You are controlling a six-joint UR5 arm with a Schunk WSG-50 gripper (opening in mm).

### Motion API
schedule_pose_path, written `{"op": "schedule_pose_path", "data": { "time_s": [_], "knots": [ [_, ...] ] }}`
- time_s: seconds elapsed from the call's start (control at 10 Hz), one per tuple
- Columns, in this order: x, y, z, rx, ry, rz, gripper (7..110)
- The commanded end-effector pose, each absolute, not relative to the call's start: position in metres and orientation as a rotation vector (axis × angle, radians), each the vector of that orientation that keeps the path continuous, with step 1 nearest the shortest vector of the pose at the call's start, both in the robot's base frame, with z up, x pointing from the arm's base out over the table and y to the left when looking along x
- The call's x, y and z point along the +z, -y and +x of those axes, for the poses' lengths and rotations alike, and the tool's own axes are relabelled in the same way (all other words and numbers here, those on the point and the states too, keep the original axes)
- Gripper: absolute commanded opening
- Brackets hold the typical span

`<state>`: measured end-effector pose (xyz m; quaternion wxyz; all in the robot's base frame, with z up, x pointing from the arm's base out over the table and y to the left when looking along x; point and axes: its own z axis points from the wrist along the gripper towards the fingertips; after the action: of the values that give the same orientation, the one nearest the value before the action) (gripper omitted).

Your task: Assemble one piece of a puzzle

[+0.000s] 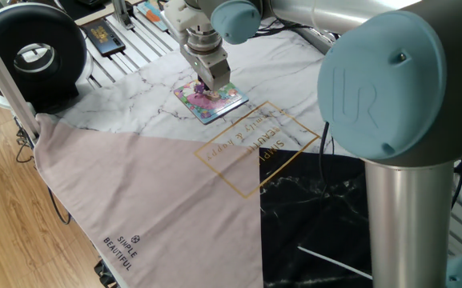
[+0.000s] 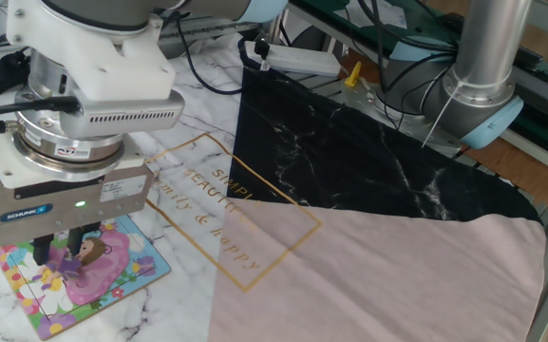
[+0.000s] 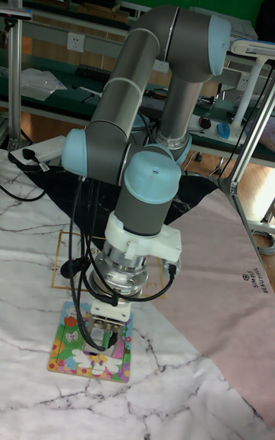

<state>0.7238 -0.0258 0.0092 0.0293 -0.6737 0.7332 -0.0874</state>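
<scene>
- My gripper hangs straight down over the puzzle, with the fingertips very near to its picture or touching it; I cannot tell which one.
- In the other fixed view I see two dark fingers under my grey body, with a gap between them. A small purple shape sits at the tips, just on the pink figure of the picture.
- This shape may be the piece, but its colour is almost the same as the printed figure, so I cannot separate it from the picture with certainty.
- For this reason I cannot tell if my jaws are clamped on the piece or only stand apart around it.
- The puzzle is a small square board with pink, yellow and green picture and blue edge. It lies flat on the white marble part of the cloth, just beside the gold printed frame with letters.
- In one fixed view my gripper covers only part of the puzzle, and much of the picture still shows.
- In the tall fixed view my gripper stands upright on the puzzle, above its right half.
- The cloth has also a pink-grey part and a black marble part, both well apart from the board.
- A black round device stands at the far corner of the table in one fixed view.
</scene>
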Motion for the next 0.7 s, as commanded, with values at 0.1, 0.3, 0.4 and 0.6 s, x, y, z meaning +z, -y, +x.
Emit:
{"op": "schedule_pose_path", "data": {
  "time_s": [0.1, 0.3, 0.4, 0.6],
  "knots": [
    [0.008, 0.024, 0.719, -0.222, -2.291, -2.050, 7],
    [0.005, 0.024, 0.720, -0.214, -2.313, -2.021, 7],
    [0.003, 0.023, 0.716, -0.188, -2.349, -1.985, 7],
    [0.004, 0.010, 0.710, -0.062, -2.488, -1.713, 7]
  ]
}}
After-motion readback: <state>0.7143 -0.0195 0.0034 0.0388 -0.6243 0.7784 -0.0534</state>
